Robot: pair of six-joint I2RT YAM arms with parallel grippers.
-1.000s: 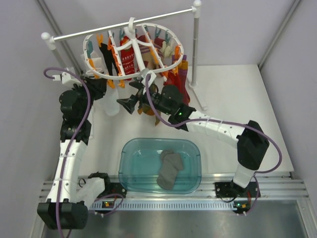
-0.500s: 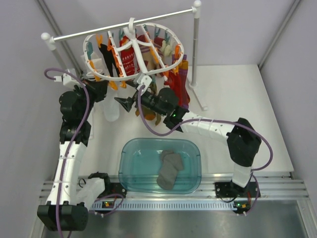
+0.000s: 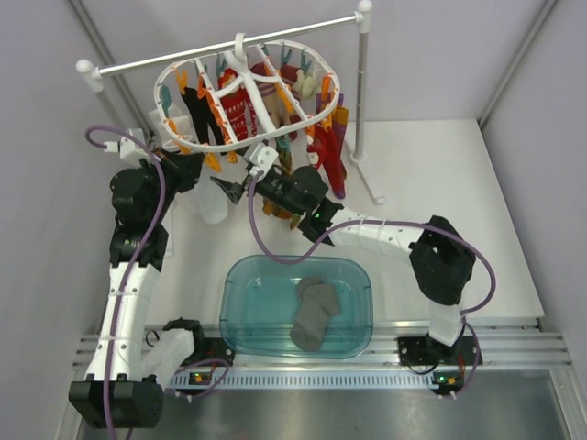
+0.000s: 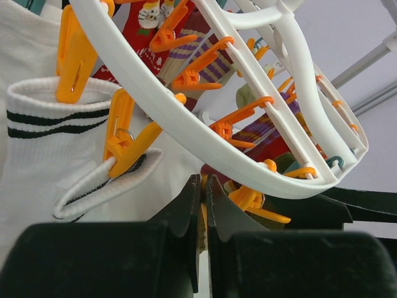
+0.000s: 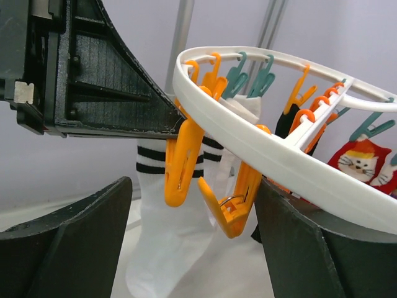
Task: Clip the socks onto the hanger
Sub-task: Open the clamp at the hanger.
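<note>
The white oval hanger hangs from the rail with orange and teal clips. It also shows in the left wrist view and the right wrist view. Two grey socks lie piled in the teal basin, far from both grippers. My left gripper is shut on an orange clip under the hanger's near rim. My right gripper is open and empty, its fingers either side of two orange clips.
The white rail stand carries the hanger. Red, black, striped and white socks hang from other clips. A white striped sock hangs just behind the clips. Walls close in on both sides.
My right gripper has moved slightly left near the hanger's near rim. The hanger has turned slightly anticlockwise. The left arm has barely moved.
</note>
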